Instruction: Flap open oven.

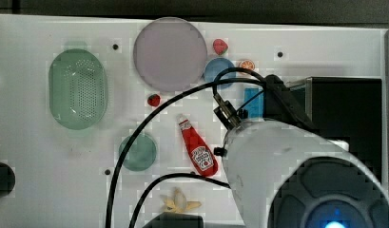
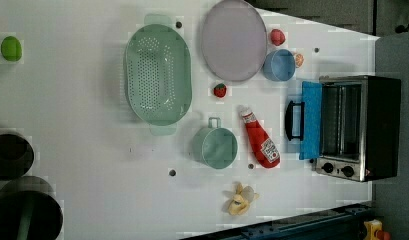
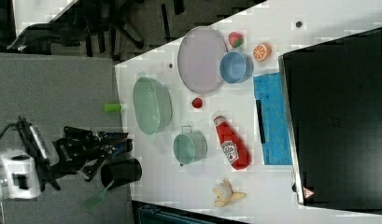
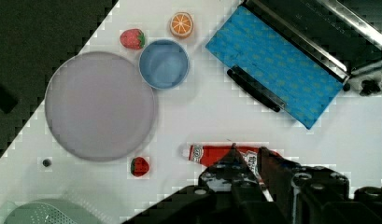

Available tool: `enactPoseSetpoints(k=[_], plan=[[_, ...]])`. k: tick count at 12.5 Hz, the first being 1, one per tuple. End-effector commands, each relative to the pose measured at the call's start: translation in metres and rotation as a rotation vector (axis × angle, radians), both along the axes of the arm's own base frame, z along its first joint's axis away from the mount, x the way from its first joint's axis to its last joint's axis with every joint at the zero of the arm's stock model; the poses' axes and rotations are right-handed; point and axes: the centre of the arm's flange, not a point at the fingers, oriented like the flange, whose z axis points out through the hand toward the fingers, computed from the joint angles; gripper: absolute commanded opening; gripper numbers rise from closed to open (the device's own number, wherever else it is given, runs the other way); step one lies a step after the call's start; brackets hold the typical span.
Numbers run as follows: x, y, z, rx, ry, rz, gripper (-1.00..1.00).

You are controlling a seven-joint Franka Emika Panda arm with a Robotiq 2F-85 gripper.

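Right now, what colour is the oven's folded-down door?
Bright blue, with a black handle; the oven door shows best in the wrist view.

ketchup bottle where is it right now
The ketchup bottle lies flat on the white table, in the left view between the green cup and the oven's flapped-down blue door, above the banana peel.

I see the oven [image 4: 319, 32] with its blue door [image 4: 275, 70] flapped down onto the white tabletop [image 4: 207, 121], my tool [image 4: 247, 161] above the ketchup bottle [image 4: 212, 154].
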Motion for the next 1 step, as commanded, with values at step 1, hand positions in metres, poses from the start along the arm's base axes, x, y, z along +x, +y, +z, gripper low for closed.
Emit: enactPoseSetpoints(k=[1], plan=[[0.0115, 0.0159, -0.0208, 0.0, 0.068, -0.02, -0.65]])
